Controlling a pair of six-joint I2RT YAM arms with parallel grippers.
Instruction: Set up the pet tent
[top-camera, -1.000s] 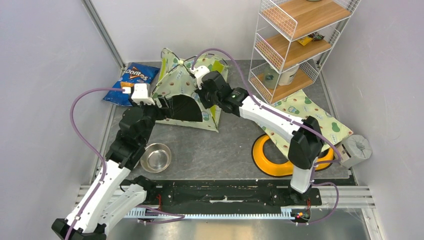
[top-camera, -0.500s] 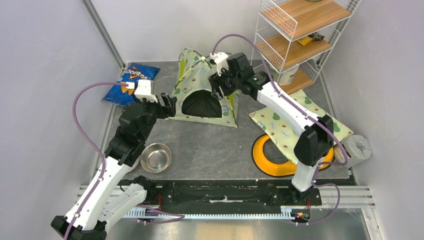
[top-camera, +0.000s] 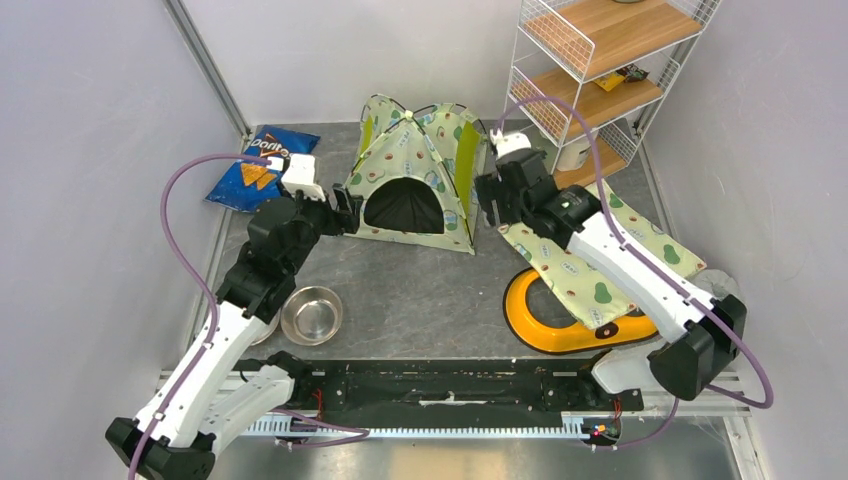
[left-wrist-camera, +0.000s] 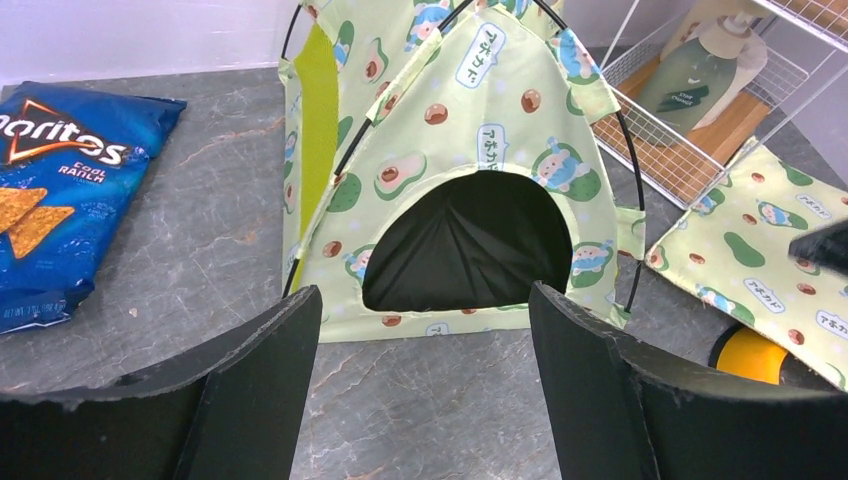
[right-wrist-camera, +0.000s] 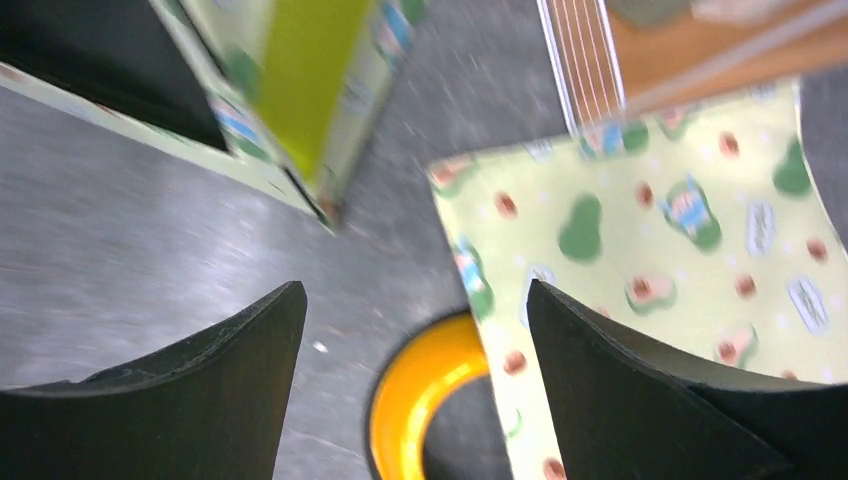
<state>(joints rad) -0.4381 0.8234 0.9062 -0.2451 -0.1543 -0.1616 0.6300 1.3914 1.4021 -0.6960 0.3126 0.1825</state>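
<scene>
Two empty pincers, the left pincer (left-wrist-camera: 422, 295) and right pincer (right-wrist-camera: 415, 290) both spread wide, flank the tent (top-camera: 415, 170), standing upright on the bench (top-camera: 430, 290); its matching mat still lies outside.

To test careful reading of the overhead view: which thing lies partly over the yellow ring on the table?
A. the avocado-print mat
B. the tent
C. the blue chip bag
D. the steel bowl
A: in the overhead view the avocado-print mat drapes across the far side of the yellow ring and hides part of it.
</scene>
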